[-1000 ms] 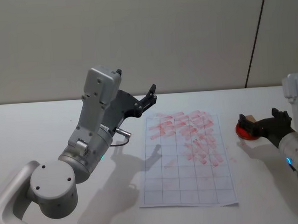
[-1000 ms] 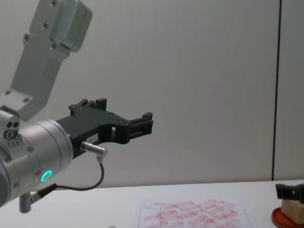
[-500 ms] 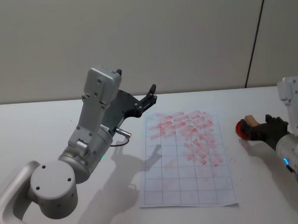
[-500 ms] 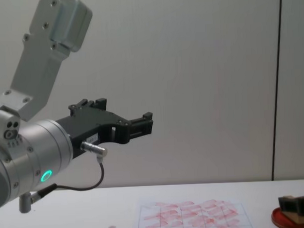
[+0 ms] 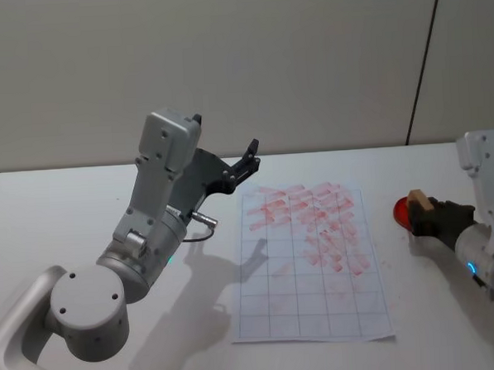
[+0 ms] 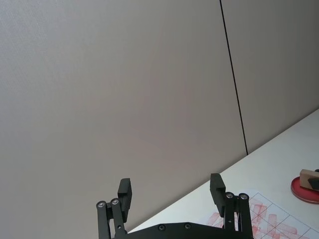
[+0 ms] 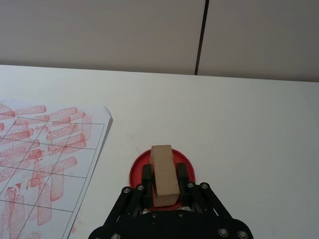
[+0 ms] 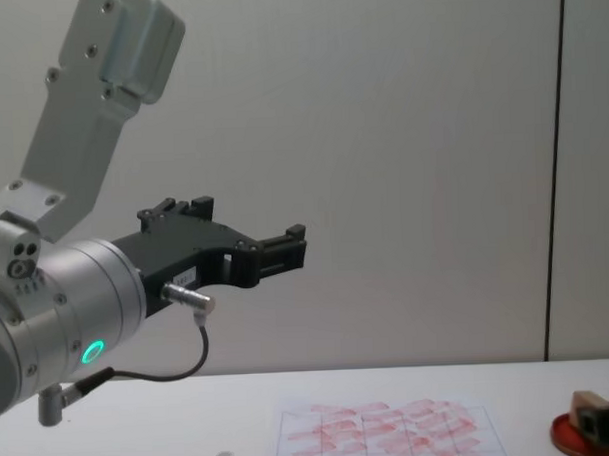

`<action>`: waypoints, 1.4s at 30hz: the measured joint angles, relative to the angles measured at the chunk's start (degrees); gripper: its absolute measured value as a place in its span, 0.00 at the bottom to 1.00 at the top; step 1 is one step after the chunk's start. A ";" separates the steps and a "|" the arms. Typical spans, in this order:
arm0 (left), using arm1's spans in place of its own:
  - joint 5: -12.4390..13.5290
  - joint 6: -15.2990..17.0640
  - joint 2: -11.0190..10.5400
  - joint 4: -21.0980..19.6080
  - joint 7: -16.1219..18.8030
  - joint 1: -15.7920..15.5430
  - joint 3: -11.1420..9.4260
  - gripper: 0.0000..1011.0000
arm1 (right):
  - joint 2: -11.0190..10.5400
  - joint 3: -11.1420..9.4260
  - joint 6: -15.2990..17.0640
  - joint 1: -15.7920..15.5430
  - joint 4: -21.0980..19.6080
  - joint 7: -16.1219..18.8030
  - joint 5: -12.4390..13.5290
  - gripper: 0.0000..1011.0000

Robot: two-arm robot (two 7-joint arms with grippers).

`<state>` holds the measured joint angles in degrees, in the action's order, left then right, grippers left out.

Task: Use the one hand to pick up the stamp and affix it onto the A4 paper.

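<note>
The stamp [image 7: 163, 172], a tan wooden block, stands on the round red ink pad [image 7: 136, 168], to the right of the A4 paper [image 5: 312, 293]. My right gripper [image 7: 163, 180] is shut on the stamp, one black finger pressed against each long side. In the head view the stamp [image 5: 418, 202] and right gripper [image 5: 426, 214] sit at the far right of the table. The A4 paper [image 7: 45, 149] carries a thin grid with red prints in its far cells. My left gripper [image 5: 247, 157] is parked in the air left of the paper's far edge, open and holding nothing.
The white table [image 5: 58, 211] runs to a plain wall behind. My left arm's large grey joints [image 5: 92, 305] stand over the table's near left. In the chest view the ink pad [image 8: 565, 434] sits at the lower right.
My right gripper has dropped lower over the ink pad, and its fingers now sit against the stamp's sides. The left arm has not moved.
</note>
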<state>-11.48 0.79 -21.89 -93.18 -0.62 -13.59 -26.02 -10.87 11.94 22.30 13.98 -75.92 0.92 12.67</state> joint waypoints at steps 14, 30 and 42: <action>0.00 0.00 0.00 0.00 0.00 0.00 0.00 0.99 | 0.42 -0.03 0.05 0.67 1.64 0.35 -0.27 0.22; 0.00 0.00 0.00 0.00 0.00 0.00 0.00 0.99 | 1.06 -0.38 1.89 1.63 3.12 -0.35 1.03 0.22; 0.00 0.00 0.00 0.00 0.00 0.00 0.00 0.99 | 0.86 -0.57 0.99 1.00 -2.01 -0.42 0.56 0.22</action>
<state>-11.48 0.79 -21.89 -93.18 -0.62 -13.59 -26.02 -10.01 11.36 23.29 14.98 -77.93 0.50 13.22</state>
